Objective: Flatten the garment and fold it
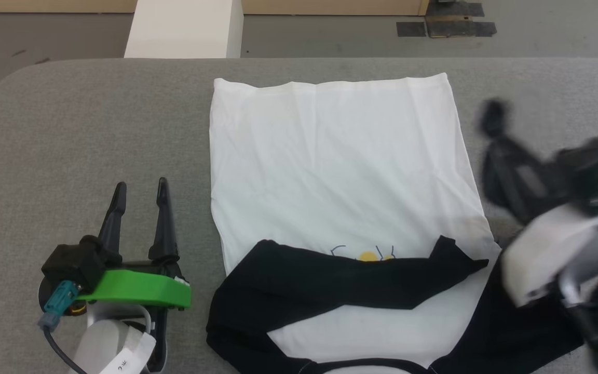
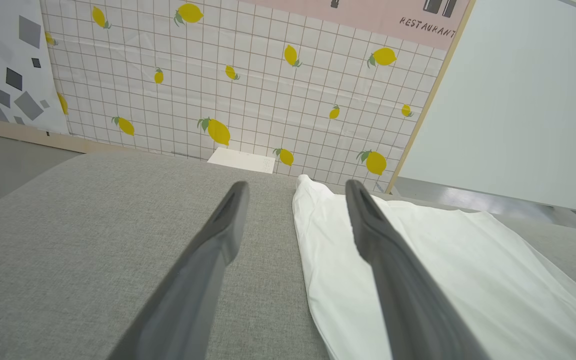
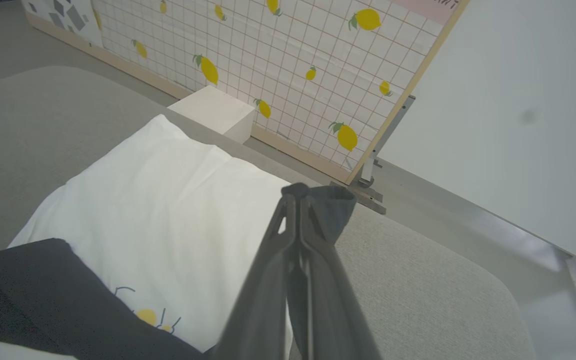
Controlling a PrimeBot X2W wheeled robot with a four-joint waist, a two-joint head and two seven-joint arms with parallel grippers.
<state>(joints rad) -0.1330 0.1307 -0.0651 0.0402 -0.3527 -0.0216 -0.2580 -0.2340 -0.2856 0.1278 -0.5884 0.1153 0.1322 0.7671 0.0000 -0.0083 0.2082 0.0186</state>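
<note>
A: At the upper right of the left wrist view, could you read anything?
B: Yes. A pink sign [image 2: 427, 27] showed "RESTAURANT". The white tag [image 1: 127, 358] on the left arm had marks too small to read.
A: And the surface, the room?
B: A grey cloth-covered table [image 1: 70, 130], behind it a grid panel [image 2: 248, 80] printed with lemons, a white block [image 1: 185, 28] and grey floor [image 1: 44, 31].
A: The garment?
B: The garment [image 1: 340, 171] lay flat in the middle of the head view, one black sleeve [image 1: 340, 283] across its chest. The left gripper [image 1: 140, 189] stood wide open just beside it. The right gripper [image 1: 493, 117], blurred at the right edge, had its fingers pressed together.
</note>
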